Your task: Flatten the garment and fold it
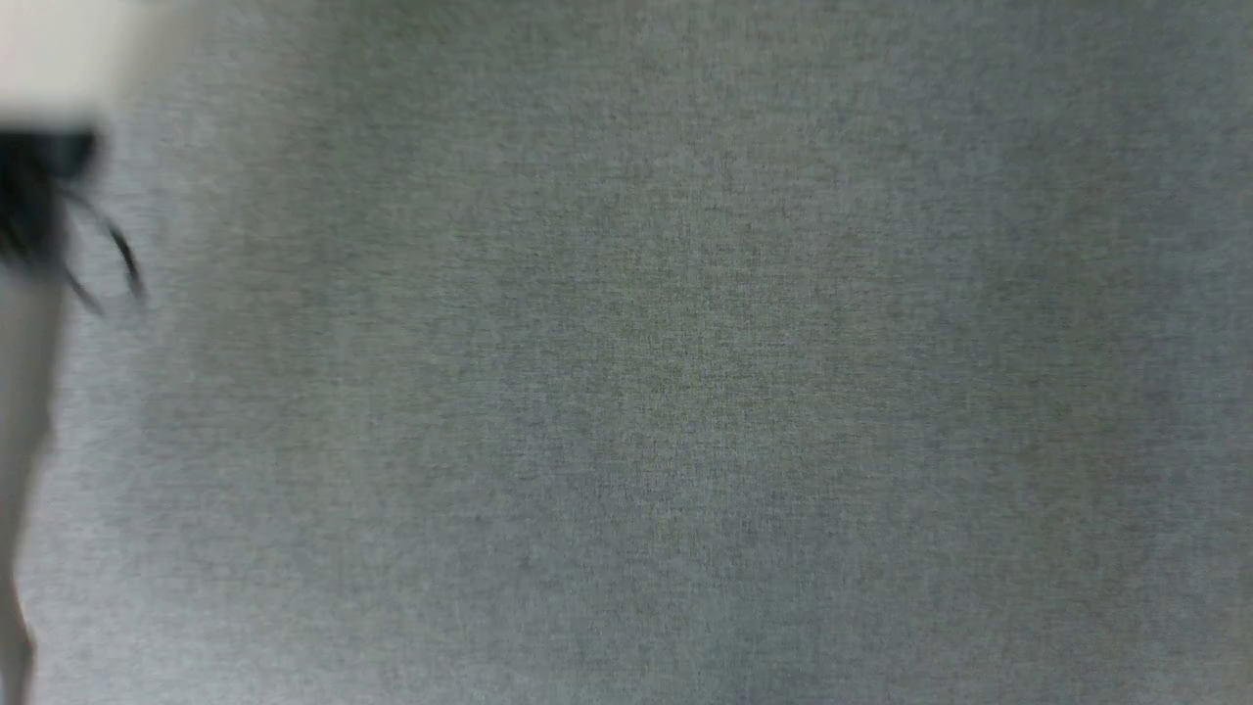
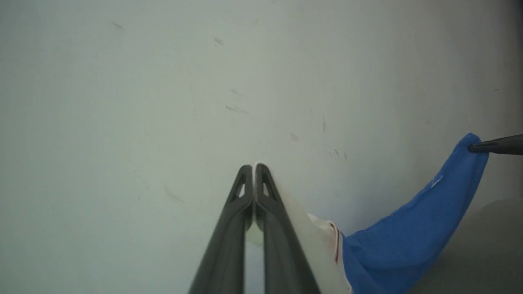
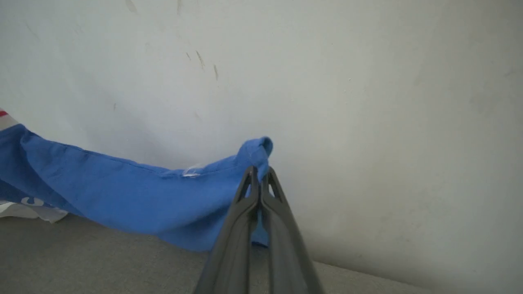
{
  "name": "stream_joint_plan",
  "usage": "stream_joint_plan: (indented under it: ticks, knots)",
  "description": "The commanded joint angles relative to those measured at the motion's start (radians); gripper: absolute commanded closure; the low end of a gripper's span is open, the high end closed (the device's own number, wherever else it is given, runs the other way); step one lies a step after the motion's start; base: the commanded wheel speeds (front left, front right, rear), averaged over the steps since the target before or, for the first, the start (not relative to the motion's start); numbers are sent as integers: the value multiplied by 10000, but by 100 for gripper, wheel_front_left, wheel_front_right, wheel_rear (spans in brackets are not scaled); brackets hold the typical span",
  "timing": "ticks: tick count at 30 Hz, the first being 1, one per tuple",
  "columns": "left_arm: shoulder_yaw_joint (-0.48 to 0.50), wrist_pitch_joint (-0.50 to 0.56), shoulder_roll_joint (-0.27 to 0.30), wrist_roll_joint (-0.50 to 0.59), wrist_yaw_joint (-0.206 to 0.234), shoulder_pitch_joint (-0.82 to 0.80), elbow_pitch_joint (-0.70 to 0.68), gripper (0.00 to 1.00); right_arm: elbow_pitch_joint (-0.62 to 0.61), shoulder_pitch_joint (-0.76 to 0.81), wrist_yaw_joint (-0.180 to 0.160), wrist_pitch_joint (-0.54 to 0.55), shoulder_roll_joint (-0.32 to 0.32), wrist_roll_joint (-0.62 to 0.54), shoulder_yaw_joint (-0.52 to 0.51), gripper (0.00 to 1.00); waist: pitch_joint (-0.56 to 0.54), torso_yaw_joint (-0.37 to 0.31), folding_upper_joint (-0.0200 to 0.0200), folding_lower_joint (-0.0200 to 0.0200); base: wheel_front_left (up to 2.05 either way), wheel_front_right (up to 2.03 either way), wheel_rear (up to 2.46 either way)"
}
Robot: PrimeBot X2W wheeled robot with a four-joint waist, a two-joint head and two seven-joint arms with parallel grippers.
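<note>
A pale, scuffed wall (image 3: 367,102) stands behind everything, and the grey woven tabletop (image 1: 685,392) spreads below it. The garment (image 3: 122,192) hangs strung between my two hands, sagging in a blue swag in front of the wall. I cannot tell whether its low edge touches the tabletop. My left hand (image 2: 254,167) is clenched on the garment's white part, with cloth pinched between the closed fingers. My right hand (image 3: 259,173) is clenched on a bunched blue corner, which pokes up just past the fingertips. In the head view a blurred pale forearm (image 1: 24,392) shows at the left edge. A thin red stripe (image 2: 337,245) runs beside the seam where white meets blue. A small white tag (image 3: 192,171) sits on the blue top edge.
</note>
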Motion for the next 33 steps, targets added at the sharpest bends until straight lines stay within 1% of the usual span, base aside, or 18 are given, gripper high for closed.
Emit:
stream_joint_plan:
  ticks: [1, 4, 6, 7, 8, 10, 13, 16, 20, 25, 29, 33]
  knots:
    - [66, -11, 117, -123, 243, 825, -377, 100, -397, 756, -9, 87, 1, 145, -241, 100, -721, 197, 0, 2, 0, 0, 0]
    - [34, -48, 358, -199, 597, 2542, -1100, 100, -1315, 2392, -9, 255, 163, 212, -671, 100, -1162, 238, 0, 2, 0, 0, 0]
    - [-42, -95, 392, -307, 803, 3623, -1487, 100, -1833, 3416, -9, 358, 363, 221, -820, 100, -1463, 250, 0, 2, 0, 0, 0]
    - [-148, -112, 417, -320, 857, 4126, -1660, 100, -2059, 3885, -9, 376, 487, 209, -900, 100, -1621, 257, 0, 2, 0, 0, 0]
    - [-148, -112, 417, -320, 857, 4126, -1660, 100, -2059, 3885, -9, 376, 487, 209, -900, 100, -1621, 257, 0, 2, 0, 0, 0]
    - [-387, -54, 344, -507, 998, 5107, -1978, 100, -2467, 4761, -9, 447, 748, 214, -1009, 100, -1879, 266, 0, 2, 0, 0, 0]
    - [-787, 158, 333, -803, 1075, 6353, -2130, 100, -2872, 5964, -9, 509, 1106, 183, -1185, 100, -2263, 292, 0, 2, 0, 0, 0]
    - [-1190, 467, 367, -967, 1236, 7445, -2034, 100, -2922, 7095, -9, 569, 1503, 304, -1593, 100, -2646, 337, 0, 2, 0, 0, 0]
    - [-1572, 876, 494, -1337, 1335, 8677, -1528, 100, -2725, 8634, -9, 927, 1638, 321, -1995, 100, -3160, 441, 0, 2, 0, 0, 0]
    - [-1779, 1569, 561, -2480, 1240, 9959, -1268, 100, -2449, 10210, -9, 1414, 1845, 556, -2398, 100, -3790, 495, 0, 2, 0, 0, 0]
    - [-2020, 2412, 691, -3417, 1156, 10859, -1268, 100, -2343, 11139, -9, 1793, 1979, 791, -2440, 100, -4252, 557, 0, 2, 0, 0, 0]
    - [-2244, 3252, 888, -4222, 1196, 11681, -1316, 100, -2409, 12067, -9, 2469, 1876, 1207, -2008, 100, -4661, 628, 0, 2, 0, 0, 0]
